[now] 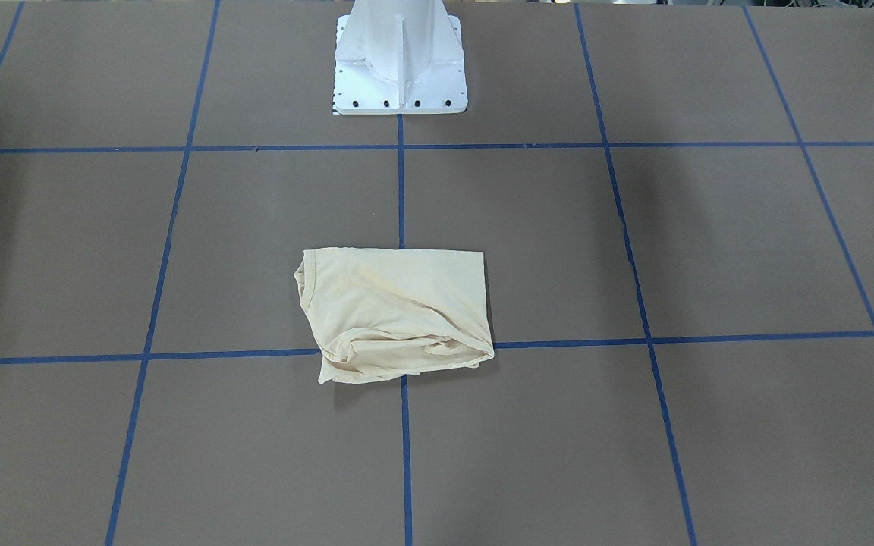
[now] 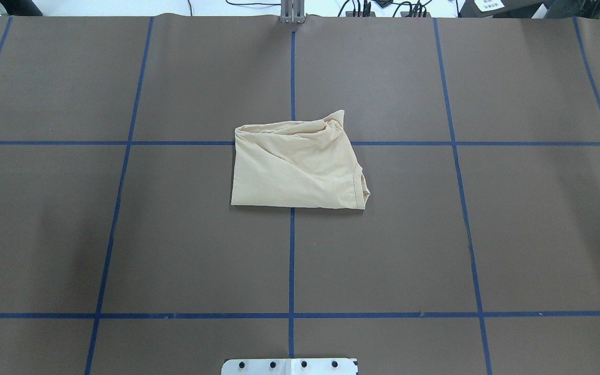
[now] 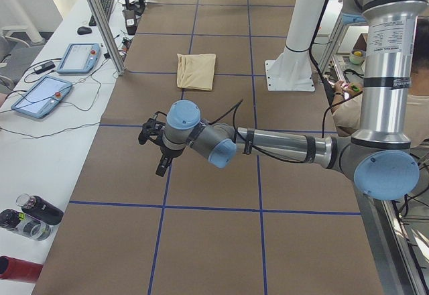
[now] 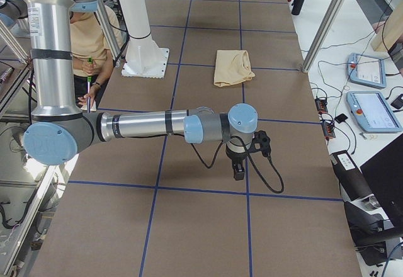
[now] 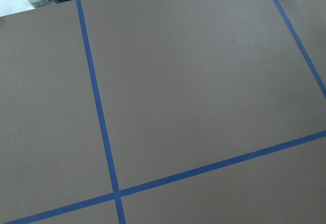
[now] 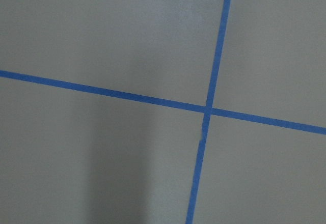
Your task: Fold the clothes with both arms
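Observation:
The clothes are one pale cream-yellow shirt lying folded into a rough rectangle at the table's middle, with its ribbed neck edge showing on one side; its print is hidden. The same clothes appear far up the table in both side views. My left gripper hangs above bare table, well away from the shirt, at the end of the near arm. In the right side view my right gripper hangs likewise on its own side. I cannot tell whether either is open or shut. Both wrist views show brown table and blue tape, the left one also a bottle beyond the table's edge.
The white pedestal base stands at the robot's side of the table. Two control tablets and bottles lie on a side bench. A seated person is behind the pedestal. Blue tape grids the brown table.

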Available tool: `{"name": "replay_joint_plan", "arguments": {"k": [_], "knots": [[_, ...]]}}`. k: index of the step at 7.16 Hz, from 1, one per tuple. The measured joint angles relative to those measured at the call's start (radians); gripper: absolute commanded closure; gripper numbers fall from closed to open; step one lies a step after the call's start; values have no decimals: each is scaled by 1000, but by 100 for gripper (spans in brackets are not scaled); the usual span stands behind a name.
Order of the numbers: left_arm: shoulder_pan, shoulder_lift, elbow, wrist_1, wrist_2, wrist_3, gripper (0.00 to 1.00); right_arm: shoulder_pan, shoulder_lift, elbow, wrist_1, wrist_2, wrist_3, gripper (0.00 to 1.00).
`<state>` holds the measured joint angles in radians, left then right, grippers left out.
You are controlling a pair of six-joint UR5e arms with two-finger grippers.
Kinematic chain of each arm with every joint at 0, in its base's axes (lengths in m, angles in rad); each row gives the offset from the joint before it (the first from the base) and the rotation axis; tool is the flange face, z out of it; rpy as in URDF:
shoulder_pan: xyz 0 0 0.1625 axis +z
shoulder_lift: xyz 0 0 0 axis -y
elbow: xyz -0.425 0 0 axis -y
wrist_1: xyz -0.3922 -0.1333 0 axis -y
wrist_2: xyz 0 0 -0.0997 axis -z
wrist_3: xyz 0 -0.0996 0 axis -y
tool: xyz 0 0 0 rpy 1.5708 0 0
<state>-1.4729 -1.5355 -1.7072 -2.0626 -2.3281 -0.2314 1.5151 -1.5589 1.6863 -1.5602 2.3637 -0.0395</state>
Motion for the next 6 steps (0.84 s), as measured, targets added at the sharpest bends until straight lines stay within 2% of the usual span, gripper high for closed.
{"name": "replay_joint_plan", "arguments": {"k": [2, 6], "knots": [[1, 58, -63, 12, 2, -2, 0, -1, -5, 37, -4, 18, 2, 0], [5, 54, -80, 13, -6, -2, 0, -1, -26, 73, -1, 12, 3, 0]]}}
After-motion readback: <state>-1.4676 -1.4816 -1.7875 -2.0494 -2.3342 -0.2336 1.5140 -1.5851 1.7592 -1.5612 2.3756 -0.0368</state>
